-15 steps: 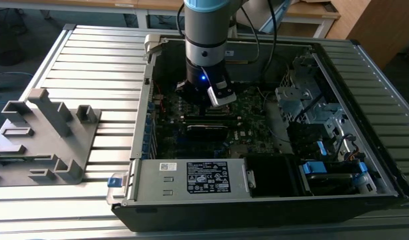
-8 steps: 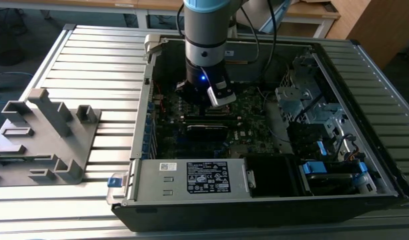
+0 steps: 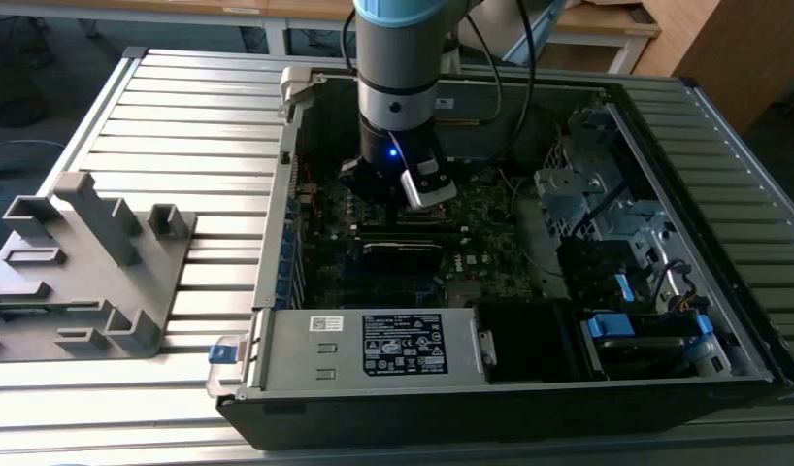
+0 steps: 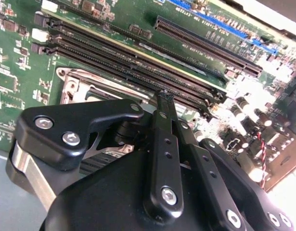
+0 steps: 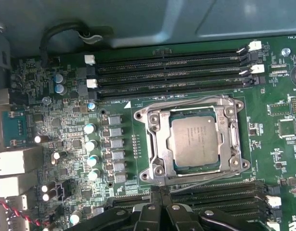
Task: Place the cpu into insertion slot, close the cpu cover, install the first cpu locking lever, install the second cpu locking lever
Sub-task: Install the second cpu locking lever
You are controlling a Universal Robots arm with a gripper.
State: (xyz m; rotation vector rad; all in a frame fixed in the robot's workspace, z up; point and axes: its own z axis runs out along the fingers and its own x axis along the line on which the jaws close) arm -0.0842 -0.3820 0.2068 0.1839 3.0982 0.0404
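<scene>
The cpu [image 5: 195, 141] sits in the insertion slot [image 5: 160, 144] under the cpu cover [image 5: 224, 109], just beyond the fingers [image 4: 165, 103], which are pressed together.

Robot arm [image 3: 397, 68] lowered into open computer case [image 3: 501, 388], grey fixture [image 3: 86, 272] beside

A computer case [image 3: 501, 388] lies open on the tabletop [image 3: 177, 116], and a rack [image 3: 80, 282] stands well apart at the exterior view's left. The arm [image 3: 400, 87] reaches down into the case over the motherboard [image 3: 481, 223]. In the first wrist view the cpu [image 5: 195, 141] sits in the slot [image 5: 160, 144] — cover [image 5: 225, 108] down around it — between two banks of memory slots [image 5: 172, 72].
</scene>
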